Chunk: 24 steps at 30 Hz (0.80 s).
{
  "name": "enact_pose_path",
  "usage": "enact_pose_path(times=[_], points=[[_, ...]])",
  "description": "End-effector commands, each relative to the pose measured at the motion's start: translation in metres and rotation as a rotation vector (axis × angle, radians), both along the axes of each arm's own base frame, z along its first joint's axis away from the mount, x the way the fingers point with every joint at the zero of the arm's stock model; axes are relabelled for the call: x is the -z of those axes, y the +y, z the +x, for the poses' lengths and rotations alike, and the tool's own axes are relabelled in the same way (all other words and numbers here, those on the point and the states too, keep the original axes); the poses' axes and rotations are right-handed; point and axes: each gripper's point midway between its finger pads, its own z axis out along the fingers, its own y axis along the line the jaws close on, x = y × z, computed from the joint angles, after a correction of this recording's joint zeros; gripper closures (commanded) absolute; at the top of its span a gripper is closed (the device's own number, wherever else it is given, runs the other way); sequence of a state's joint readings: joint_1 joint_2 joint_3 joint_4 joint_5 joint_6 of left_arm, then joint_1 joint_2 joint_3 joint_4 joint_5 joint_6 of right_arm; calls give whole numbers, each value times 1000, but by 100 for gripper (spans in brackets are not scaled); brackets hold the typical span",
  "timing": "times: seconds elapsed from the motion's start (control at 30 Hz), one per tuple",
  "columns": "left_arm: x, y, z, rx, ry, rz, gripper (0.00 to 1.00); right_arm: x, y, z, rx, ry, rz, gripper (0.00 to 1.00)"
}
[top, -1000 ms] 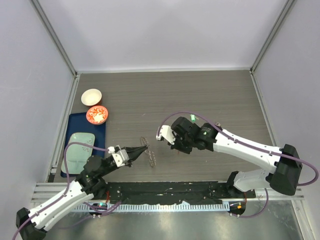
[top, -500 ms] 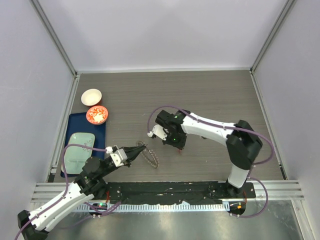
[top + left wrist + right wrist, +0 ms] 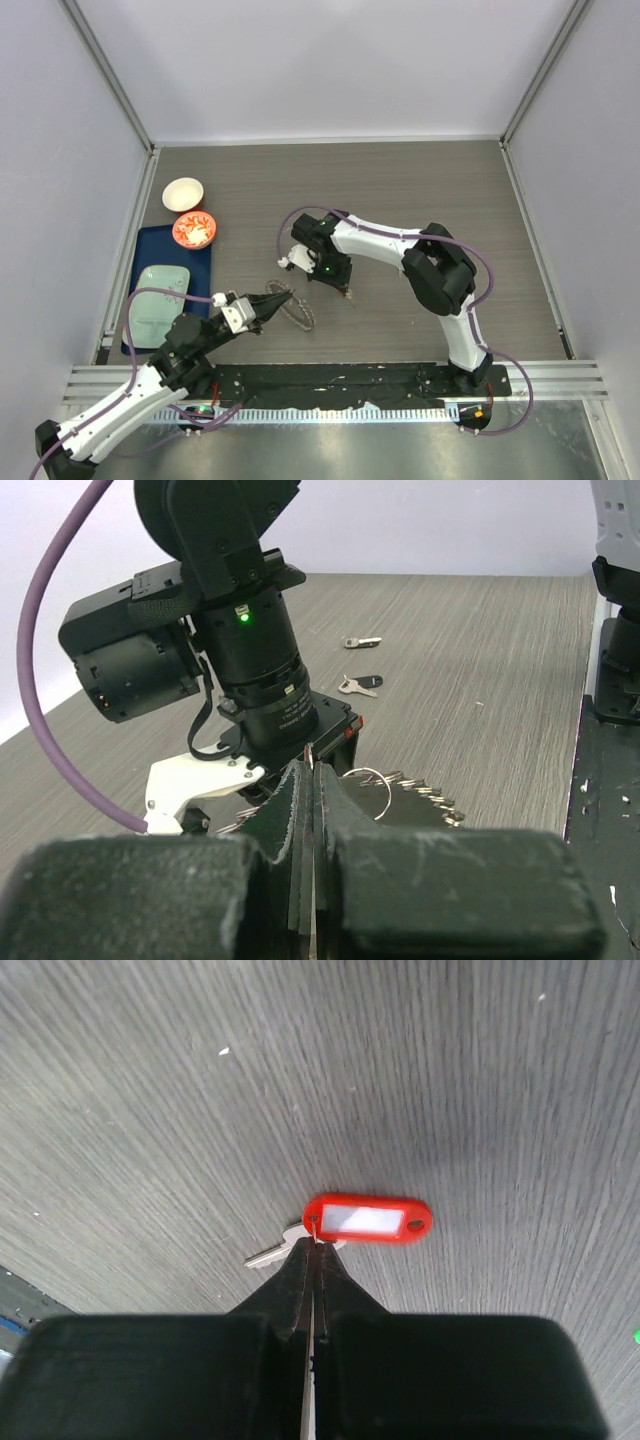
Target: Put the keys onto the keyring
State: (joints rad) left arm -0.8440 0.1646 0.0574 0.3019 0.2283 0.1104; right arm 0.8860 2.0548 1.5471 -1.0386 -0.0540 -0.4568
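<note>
Left tool (image 3: 312, 780) has its black fingers pressed flat together, pinching the rim of the keyring (image 3: 425, 796), a large flat grey metal ring with a jagged, saw-like outer edge. A thin wire loop (image 3: 372, 776) shows just behind that edge. Right tool (image 3: 311, 1260) is likewise closed tight, its tips meeting on the red-tagged key (image 3: 367, 1219), a small silver key with an oblong red plastic tag bearing a white label. The pinch sits at the tag's end, where the silver blade juts out to the left, over the grey wood-grain tabletop (image 3: 200, 1080).

The overhead view places the keyring (image 3: 296, 308) tilted at the tip of the left tool (image 3: 272, 300), near the front middle of the tabletop, with the right tool (image 3: 345, 290) close beside it. At the left edge are a blue tray (image 3: 150, 240), a round white bowl (image 3: 183, 193) and a round orange bowl (image 3: 194, 229).

Only the left wrist view shows two loose keys lying flat farther back, one with a dark head (image 3: 361, 641) and one with a black head (image 3: 359, 685). It also shows the right arm's black cylindrical wrist, its green light lit, standing just behind the keyring. Only the right wrist view shows the tag's label clearly.
</note>
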Motion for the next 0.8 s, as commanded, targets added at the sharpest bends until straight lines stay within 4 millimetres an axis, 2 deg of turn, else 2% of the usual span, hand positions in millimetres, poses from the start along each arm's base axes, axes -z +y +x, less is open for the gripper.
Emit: enact_pose_path(times=[0.0, 0.23, 0.43, 0.57, 0.77], points=[[-17, -1, -2, 13, -37, -46, 100, -3, 7, 8, -10, -7, 5, 99], [-14, -5, -1, 24, -26, -32, 100, 1, 15, 9, -7, -10, 22, 97], [-11, -6, -1, 28, -20, -23, 100, -5, 26, 6, -13, -23, 68, 76], [-11, -7, -1, 31, -19, -21, 100, -14, 34, 7, -16, -44, 106, 68], [-10, -7, -1, 30, -18, -19, 100, -36, 37, 9, 10, -105, 174, 60]])
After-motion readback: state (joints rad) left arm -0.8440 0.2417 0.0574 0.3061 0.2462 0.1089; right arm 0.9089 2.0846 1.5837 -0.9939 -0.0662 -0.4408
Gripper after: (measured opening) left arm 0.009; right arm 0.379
